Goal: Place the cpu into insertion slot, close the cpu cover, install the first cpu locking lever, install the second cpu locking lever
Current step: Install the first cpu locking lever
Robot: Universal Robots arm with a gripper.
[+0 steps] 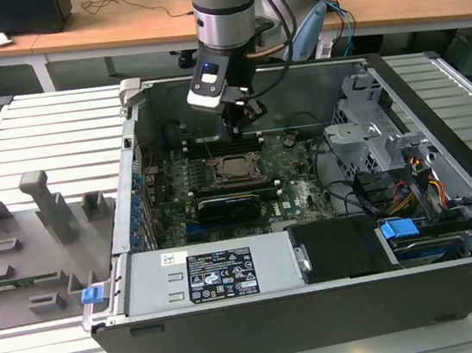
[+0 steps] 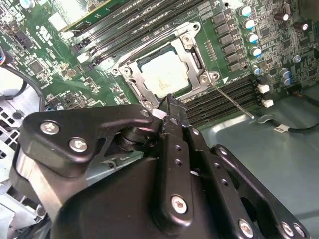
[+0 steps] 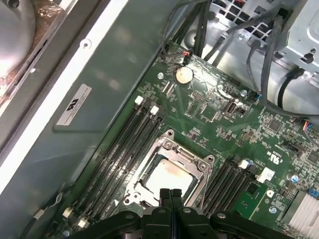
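The cpu, a pale silvery square, lies flat in the insertion slot on the green board. The cpu cover, a silvery frame, lies down around it. A thin metal locking lever slants away from one socket corner, across the black memory slots. My gripper is shut with nothing between its fingers. Its tips hover just above the socket's edge, next to the cpu and cover. In the exterior view the gripper hangs inside the open case, above the cpu.
Long black memory slots flank the socket on both sides. A black card lies nearer the case front. At the exterior view's right are a metal drive cage and cables. Grey fixtures stand at its left.
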